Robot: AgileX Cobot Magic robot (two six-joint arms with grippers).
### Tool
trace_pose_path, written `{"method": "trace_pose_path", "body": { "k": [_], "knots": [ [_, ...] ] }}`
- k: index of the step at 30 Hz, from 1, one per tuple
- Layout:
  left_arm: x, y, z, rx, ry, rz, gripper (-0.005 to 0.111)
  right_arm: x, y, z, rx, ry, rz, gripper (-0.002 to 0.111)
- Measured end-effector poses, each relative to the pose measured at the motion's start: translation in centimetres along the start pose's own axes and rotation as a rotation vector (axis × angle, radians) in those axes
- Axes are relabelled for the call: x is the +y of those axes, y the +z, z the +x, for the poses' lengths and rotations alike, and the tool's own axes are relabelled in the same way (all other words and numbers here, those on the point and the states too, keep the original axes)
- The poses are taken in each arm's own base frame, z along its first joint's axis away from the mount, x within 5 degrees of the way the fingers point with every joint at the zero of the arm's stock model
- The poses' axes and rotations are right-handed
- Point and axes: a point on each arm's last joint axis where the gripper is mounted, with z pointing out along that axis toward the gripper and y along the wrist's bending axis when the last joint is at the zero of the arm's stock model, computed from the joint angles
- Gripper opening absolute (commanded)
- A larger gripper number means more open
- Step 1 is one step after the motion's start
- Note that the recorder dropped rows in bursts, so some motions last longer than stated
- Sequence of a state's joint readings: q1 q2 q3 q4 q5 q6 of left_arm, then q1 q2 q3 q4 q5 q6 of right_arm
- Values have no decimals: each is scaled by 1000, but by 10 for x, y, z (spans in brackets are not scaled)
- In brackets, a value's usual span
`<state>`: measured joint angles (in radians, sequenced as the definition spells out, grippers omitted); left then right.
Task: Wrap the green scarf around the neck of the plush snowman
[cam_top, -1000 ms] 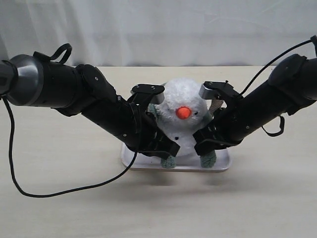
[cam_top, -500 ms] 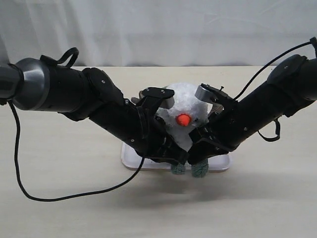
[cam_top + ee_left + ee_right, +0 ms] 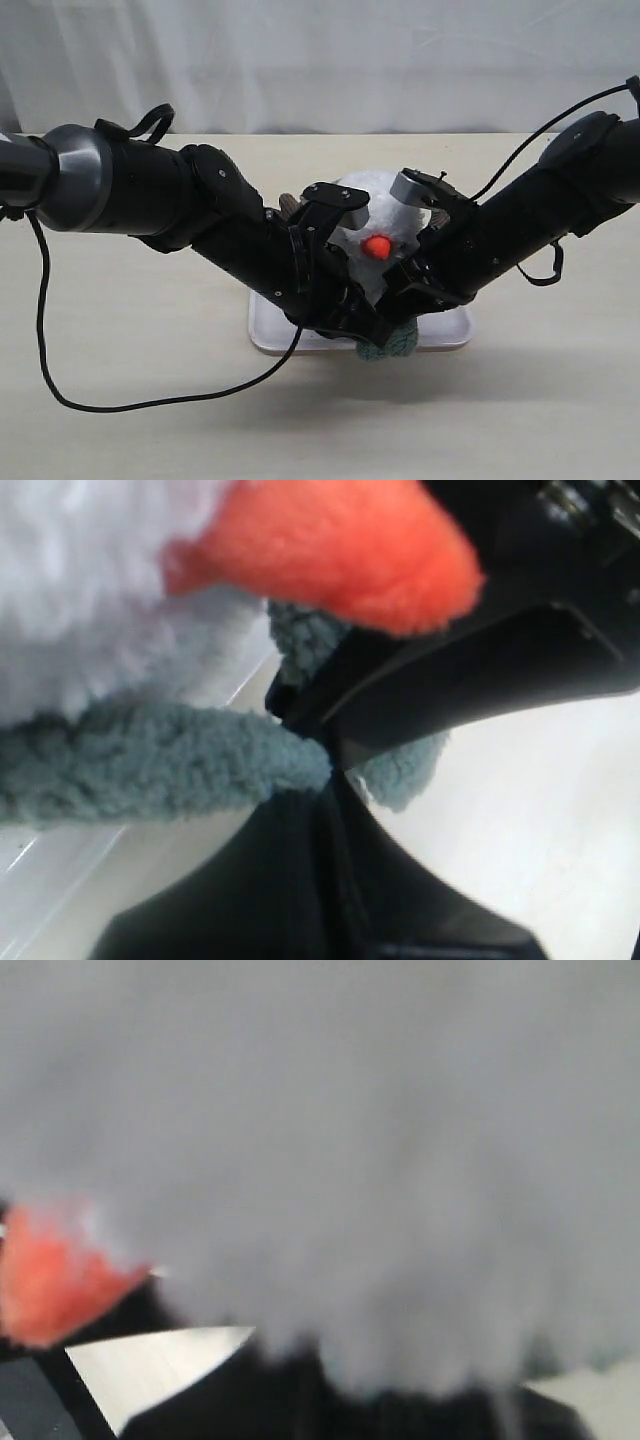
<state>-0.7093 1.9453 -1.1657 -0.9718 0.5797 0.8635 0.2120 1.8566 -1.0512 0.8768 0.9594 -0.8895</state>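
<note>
As ends cross: I'd keep both pulls level and low, so scarf [image 3: 388, 343] stays snug under the nose [image 3: 376, 246].
Left gripper [image 3: 366, 326]: pinching a scarf end.
Right gripper [image 3: 407, 303]: jaws blurred, cannot tell.
Snowman [image 3: 372, 200]: centre frame, on tray [image 3: 290, 338].
Change: separate ends now one clump, lower centre; grippers closer.

Exterior view: front-on, slightly raised, mid range, facing plush snowman [image 3: 372, 196] and curtain [image 3: 320, 60] behind. Left wrist view: very close, below orange nose [image 3: 330, 550], beside green scarf [image 3: 150, 770]. Right wrist view: almost against white plush, blurred. Nose shared by all three
</note>
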Motion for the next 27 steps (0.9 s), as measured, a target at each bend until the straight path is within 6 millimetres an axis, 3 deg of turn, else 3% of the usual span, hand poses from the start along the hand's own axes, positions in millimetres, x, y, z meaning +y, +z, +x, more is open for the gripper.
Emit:
{"method": "trace_pose_path", "body": {
  "k": [4,8,10,18,27],
  "knots": [
    [0,0,0,0,6,0,0,-2,2,-1,-10,-11,2,35],
    [-1,0,1,13,34,11,0,-2,2,-3,-29,-13,8,43],
    [-1,1,3,22,44,14,3,-2,2,-3,-31,-9,3,45],
    [-1,1,4,28,52,21,38,-1,3,1,-9,83,-11,45],
    [-3,2,9,81,87,41,42,-2,11,17,48,150,-26,45]
  ]
}}
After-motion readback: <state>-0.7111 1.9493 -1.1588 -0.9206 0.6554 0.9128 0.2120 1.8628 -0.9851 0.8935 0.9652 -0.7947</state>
